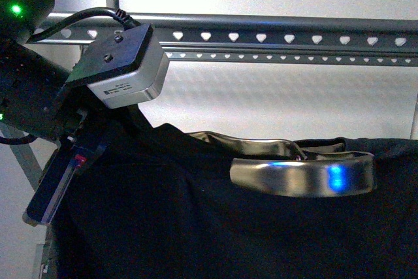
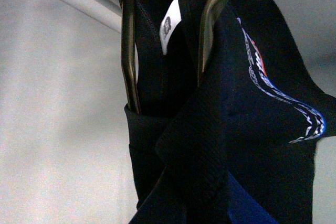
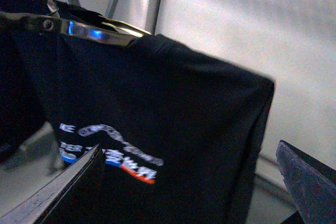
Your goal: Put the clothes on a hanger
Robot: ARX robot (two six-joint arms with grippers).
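While the right pincer (image 3: 189,145) stands spread and the left pincer (image 1: 49,194) cannot be judged, 1 black T-shirt (image 1: 196,227) drapes below 1 curved chrome bar (image 1: 300,176). Its 1 white neck label (image 2: 169,24) and chest lettering (image 3: 110,153) are unreadable; 1 grey rack (image 1: 294,36) stands behind.

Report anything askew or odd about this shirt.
The black T-shirt looks unevenly hung. A shiny curved metal bar lies exposed outside the fabric near the collar, with cloth bunched behind it. The shirt's top edge sits well below the heart-holed rail, not over it.
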